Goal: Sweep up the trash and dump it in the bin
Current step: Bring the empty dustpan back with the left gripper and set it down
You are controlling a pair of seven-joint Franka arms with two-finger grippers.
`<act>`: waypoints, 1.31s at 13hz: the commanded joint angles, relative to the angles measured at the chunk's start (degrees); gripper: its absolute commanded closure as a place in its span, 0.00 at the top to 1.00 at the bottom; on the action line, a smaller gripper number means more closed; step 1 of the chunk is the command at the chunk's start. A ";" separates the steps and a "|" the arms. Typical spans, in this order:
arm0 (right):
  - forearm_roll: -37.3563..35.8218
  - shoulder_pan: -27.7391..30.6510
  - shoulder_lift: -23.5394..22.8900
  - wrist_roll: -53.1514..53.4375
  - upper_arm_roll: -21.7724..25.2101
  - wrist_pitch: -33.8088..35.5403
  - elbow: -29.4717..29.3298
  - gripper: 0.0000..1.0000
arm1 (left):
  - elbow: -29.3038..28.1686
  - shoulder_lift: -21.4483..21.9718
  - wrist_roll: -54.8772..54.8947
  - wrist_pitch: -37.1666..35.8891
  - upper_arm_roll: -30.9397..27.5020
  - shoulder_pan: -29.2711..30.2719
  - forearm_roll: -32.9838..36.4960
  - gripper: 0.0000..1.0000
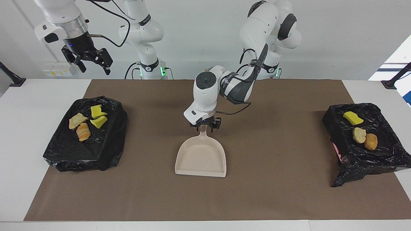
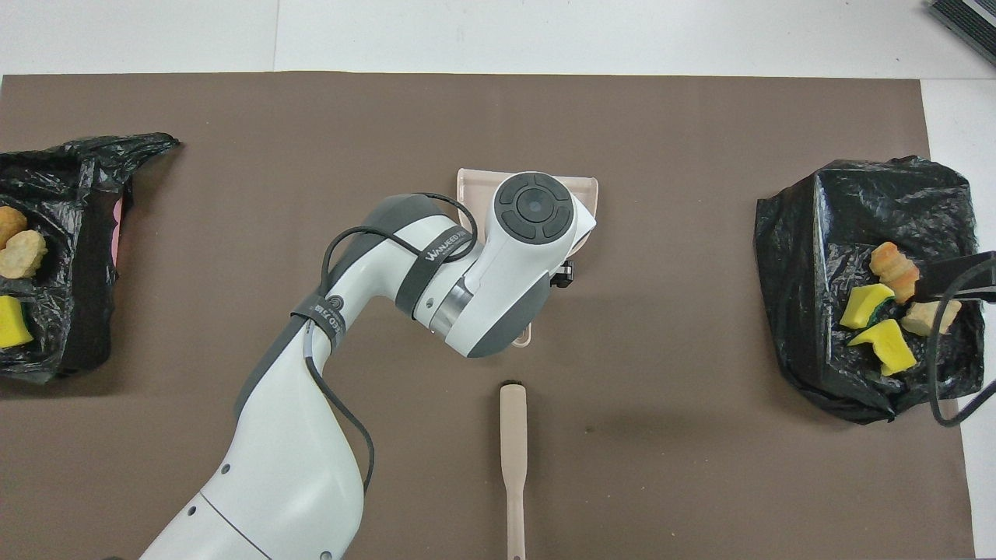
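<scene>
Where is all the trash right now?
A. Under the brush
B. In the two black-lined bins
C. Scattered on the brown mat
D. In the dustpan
B: four pieces lie in the bin at the right arm's end and three pieces in the bin at the left arm's end; the dustpan is empty, the mat bare of trash.

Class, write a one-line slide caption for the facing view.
Left gripper over the empty dustpan handle; trash lies in both bins.
</scene>
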State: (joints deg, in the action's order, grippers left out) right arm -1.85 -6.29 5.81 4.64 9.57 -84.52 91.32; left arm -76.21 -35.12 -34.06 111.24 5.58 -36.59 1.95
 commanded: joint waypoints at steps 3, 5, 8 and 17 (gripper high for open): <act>0.09 0.67 1.31 -0.24 -0.34 -0.64 2.11 1.00 | -10.27 12.60 5.90 -1.10 -0.57 8.18 -0.01 1.00; 0.35 0.67 1.31 -0.33 -0.34 -0.64 2.11 1.00 | -15.08 18.56 9.96 -1.02 -0.48 12.13 -0.01 1.00; 0.44 0.58 1.31 0.11 -0.34 -0.90 2.02 1.00 | -18.63 28.32 20.40 -3.72 -0.48 19.34 -0.10 1.00; 0.53 0.31 1.31 0.20 -0.43 -0.99 2.11 1.00 | -11.61 39.17 38.27 -26.32 -1.27 32.19 -3.15 1.00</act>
State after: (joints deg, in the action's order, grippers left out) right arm -1.81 -6.33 5.92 4.64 9.52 -84.52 91.83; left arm -90.30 5.31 1.72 87.72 4.02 -6.22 1.37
